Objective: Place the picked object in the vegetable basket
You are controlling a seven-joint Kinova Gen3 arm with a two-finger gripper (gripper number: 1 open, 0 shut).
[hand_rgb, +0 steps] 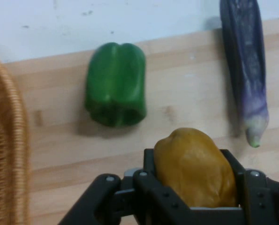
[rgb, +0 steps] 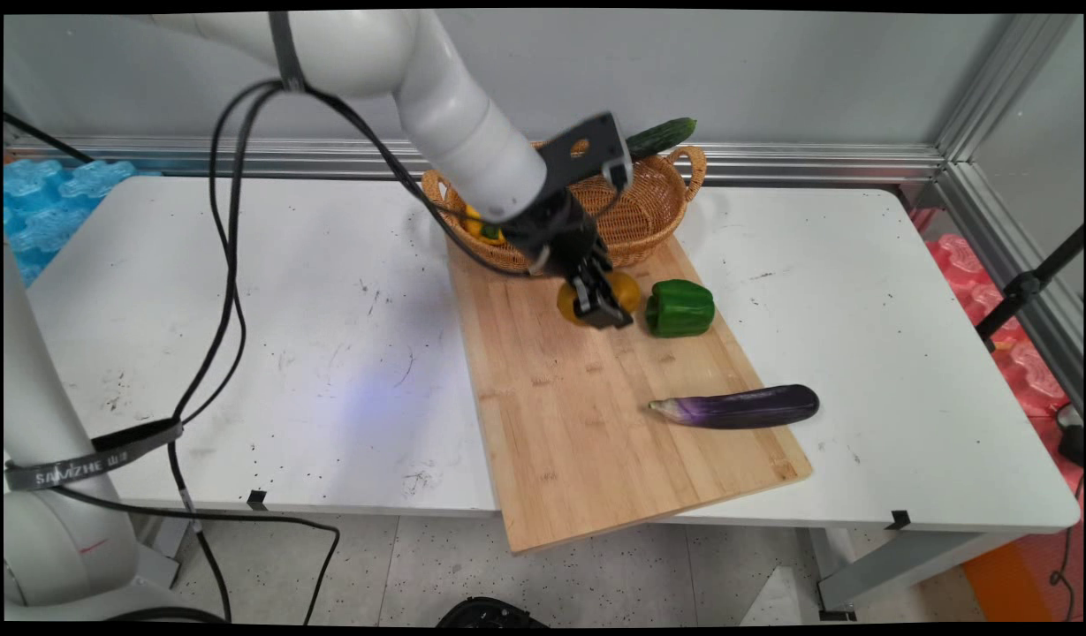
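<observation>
We see the gripper (hand_rgb: 193,187) pinching a brownish-yellow vegetable (hand_rgb: 194,161) over the cutting board (rgb: 596,424), apparently just lifted; a green pepper (hand_rgb: 116,84), eggplant (hand_rgb: 246,65) and basket (rgb: 657,203) lie near.

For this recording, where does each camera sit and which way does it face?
Main view: fixed above the table's near side, looking down across it at the wall; shows the arm and claw.
Hand view: on the hand, looking along the claw at the cutting board.
Shared: brownish-yellow vegetable between the fingers, green pepper, eggplant, basket.
</observation>
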